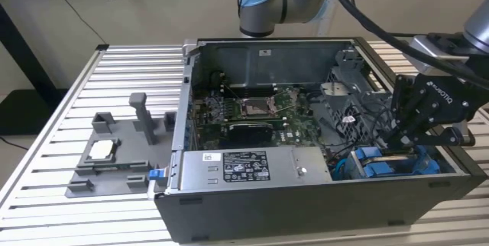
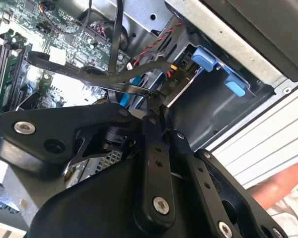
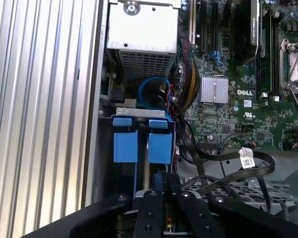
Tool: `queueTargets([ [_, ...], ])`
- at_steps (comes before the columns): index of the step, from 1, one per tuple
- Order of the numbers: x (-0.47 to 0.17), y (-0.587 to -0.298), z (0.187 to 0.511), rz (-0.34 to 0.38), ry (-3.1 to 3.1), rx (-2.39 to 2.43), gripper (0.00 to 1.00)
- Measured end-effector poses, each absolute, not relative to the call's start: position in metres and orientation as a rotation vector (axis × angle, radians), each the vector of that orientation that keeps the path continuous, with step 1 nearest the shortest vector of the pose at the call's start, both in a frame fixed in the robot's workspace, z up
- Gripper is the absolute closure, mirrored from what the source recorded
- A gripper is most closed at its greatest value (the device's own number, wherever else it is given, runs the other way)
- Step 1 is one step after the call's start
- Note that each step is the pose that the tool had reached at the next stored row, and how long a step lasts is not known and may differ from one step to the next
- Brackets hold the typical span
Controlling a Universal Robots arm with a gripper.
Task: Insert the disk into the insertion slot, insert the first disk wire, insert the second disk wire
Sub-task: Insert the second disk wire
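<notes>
The gripper point(image 1: 402, 143) hangs low at the drive cage in the corner of the open computer case point(image 1: 252, 211), on the exterior view's right, just above the blue carrier tabs. Its fingers are nearly closed.

In the first wrist view the disk point(image 3: 143, 147) appears to sit edge-on in the insertion slot point(image 3: 139, 113), its blue tabs side by side under the cage's metal lip.

By my judgement the drive is rigid, fairly heavy and shock-sensitive, best held by its plastic frame edges (not the label face).

The black flat wires point(image 3: 238, 166) loop loosely beside the cage; they look limp and springy, so the stiff plug end seems the sensible hold.
</notes>
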State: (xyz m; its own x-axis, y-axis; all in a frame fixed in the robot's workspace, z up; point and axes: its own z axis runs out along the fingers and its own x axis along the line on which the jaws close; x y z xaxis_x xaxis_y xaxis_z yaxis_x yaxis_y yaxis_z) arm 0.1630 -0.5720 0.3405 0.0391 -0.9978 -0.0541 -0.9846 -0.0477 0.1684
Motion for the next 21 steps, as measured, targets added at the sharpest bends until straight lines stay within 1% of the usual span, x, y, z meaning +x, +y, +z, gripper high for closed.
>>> queueTargets([
  [21, 0.1630, -0.5719, 0.3342, -0.239, -2.109, 2.200, 0.84],
])
